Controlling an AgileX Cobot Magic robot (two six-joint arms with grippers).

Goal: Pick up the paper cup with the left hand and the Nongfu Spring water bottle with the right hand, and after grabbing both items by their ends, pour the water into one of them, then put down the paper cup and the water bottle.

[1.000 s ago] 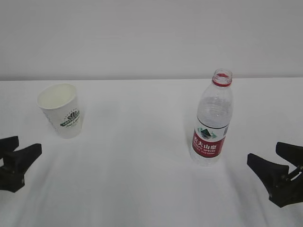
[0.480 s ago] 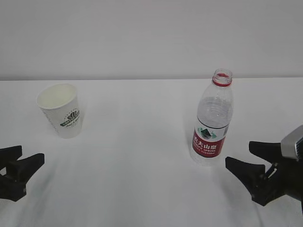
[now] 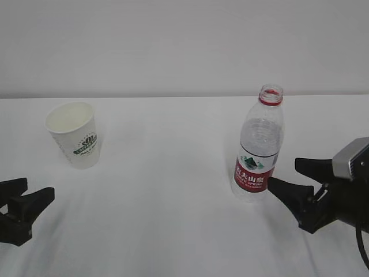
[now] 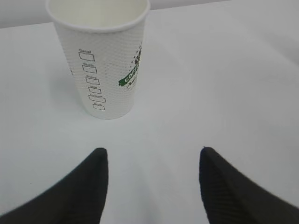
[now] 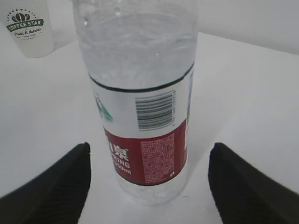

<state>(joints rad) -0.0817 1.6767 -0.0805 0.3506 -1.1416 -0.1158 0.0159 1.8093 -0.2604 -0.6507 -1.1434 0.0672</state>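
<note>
Nongfu Spring water bottle [image 3: 259,153] is seen upright, uncapped, on counter [image 3: 173,190], right pincer [image 3: 291,183] agape just beside it. Paper cup [image 3: 75,134] is stood far left, near spread left pincer [image 3: 26,193]. Thin, crushable walls are judged; low grips advised.

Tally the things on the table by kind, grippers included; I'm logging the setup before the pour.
Cup: 1
Bottle: 1
Grippers: 2, the left gripper and the right gripper, both open
Total: 4
</note>
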